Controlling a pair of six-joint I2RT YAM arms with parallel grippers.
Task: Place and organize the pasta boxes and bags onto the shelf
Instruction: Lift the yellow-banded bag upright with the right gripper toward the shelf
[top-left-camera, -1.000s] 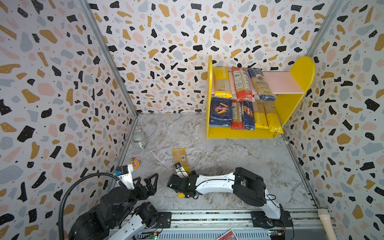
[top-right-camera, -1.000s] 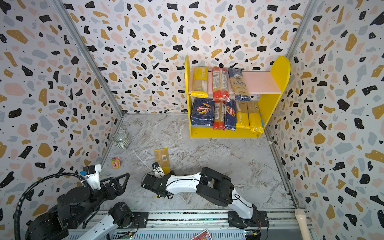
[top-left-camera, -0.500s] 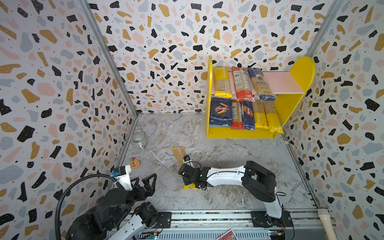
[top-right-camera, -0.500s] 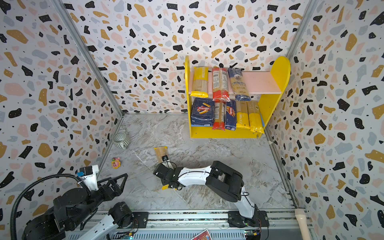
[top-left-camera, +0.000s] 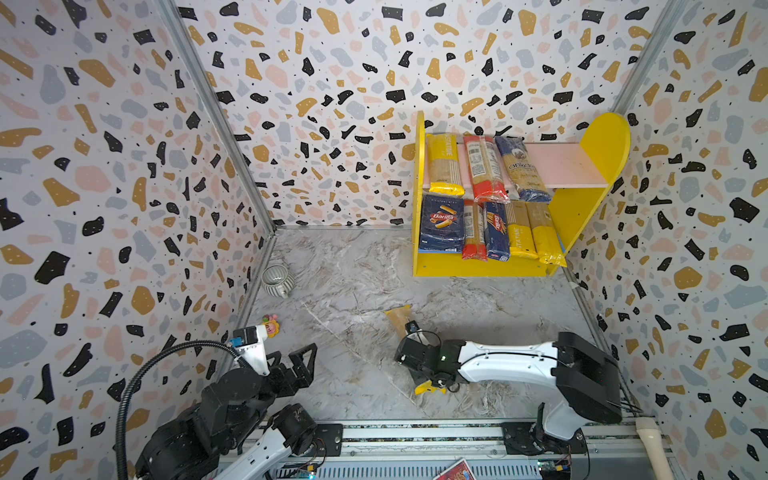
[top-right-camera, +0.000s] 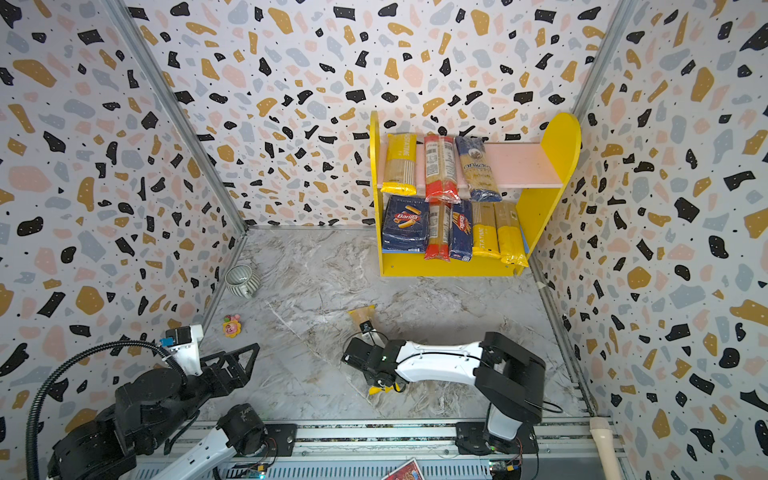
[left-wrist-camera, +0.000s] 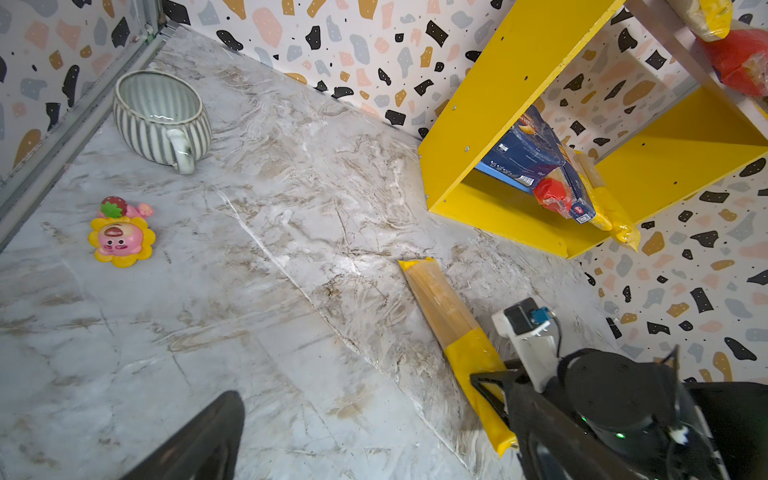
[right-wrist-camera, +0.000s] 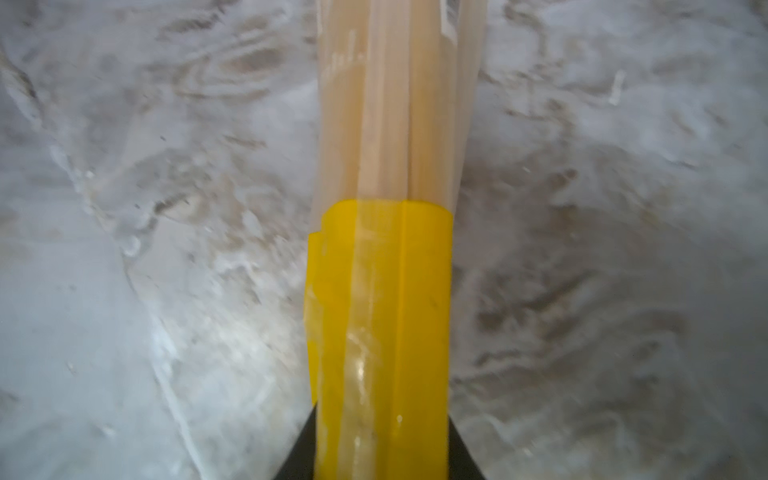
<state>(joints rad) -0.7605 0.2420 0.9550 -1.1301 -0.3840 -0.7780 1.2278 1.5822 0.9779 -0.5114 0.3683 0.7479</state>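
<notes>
Holding my left gripper (top-left-camera: 293, 368) wide open and idle at the near-left corner, I have the right gripper (top-left-camera: 422, 374) clamped on the yellow end of the last spaghetti bag (top-left-camera: 399, 318), which is already just off the marble floor (top-left-camera: 353, 291) mid-table. This is the pickup step. Next, I judge, comes a further level lift and a carry to the shelf (top-left-camera: 478, 266), onto the bare right half of its pink upper board (top-left-camera: 569, 166).

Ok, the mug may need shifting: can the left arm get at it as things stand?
Probably yes: the left arm has its jaws open and empty, and bare floor lies between them and the mug; the small toy sits aside.
</notes>
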